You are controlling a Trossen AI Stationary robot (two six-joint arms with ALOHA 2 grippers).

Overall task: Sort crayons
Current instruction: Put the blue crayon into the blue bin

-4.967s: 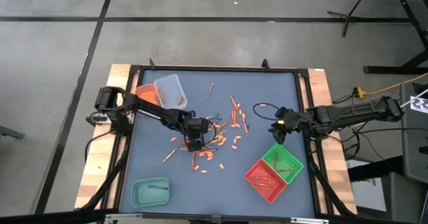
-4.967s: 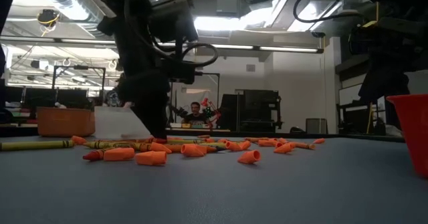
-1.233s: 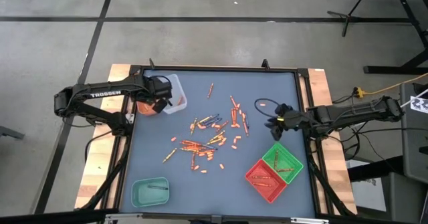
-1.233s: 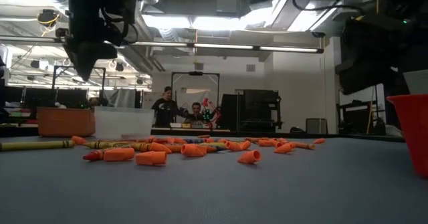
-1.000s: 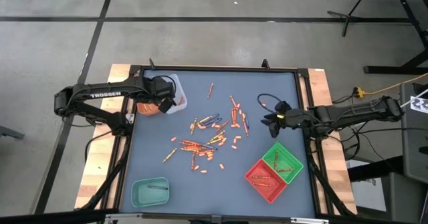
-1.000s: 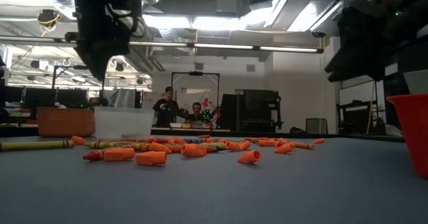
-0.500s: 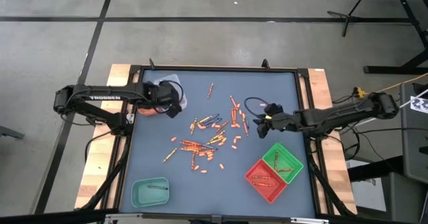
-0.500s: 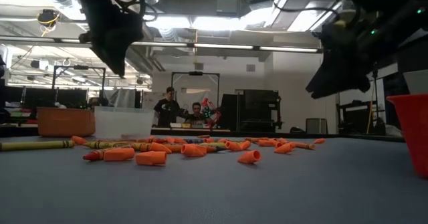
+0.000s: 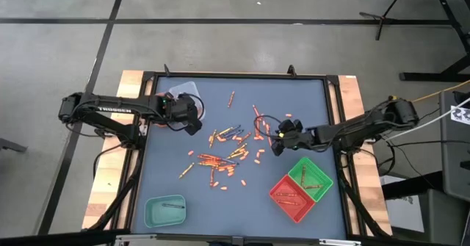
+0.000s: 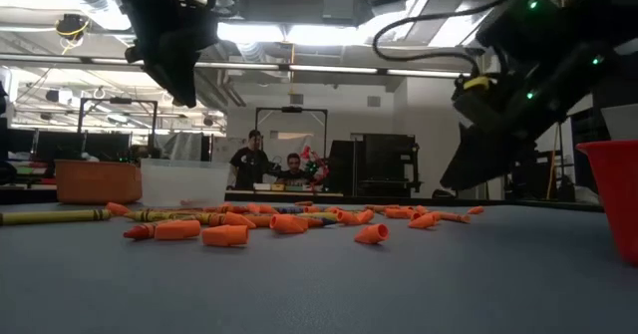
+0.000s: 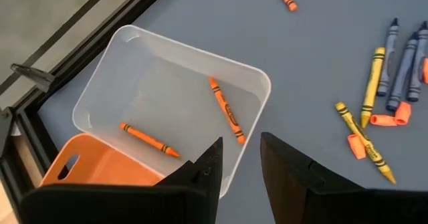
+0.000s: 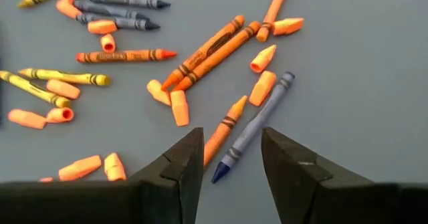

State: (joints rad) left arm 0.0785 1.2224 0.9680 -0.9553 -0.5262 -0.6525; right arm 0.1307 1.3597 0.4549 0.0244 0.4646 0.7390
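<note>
left gripper [image 11: 239, 158]: jaws parted, empty, above clear tray [image 11: 127, 83]
right gripper [image 12: 232, 150]: jaws apart, empty, over mid-counter crayons [image 12: 221, 47]

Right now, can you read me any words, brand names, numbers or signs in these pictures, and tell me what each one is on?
"TROSSEN": white letters on the left arm, in the high view.
Crayons: dark printing on the paper wrappers, too small to read.
Square black-and-white marker at the right edge of the high view: a pattern, no readable text.
Trays and table: no lettering visible.
</note>
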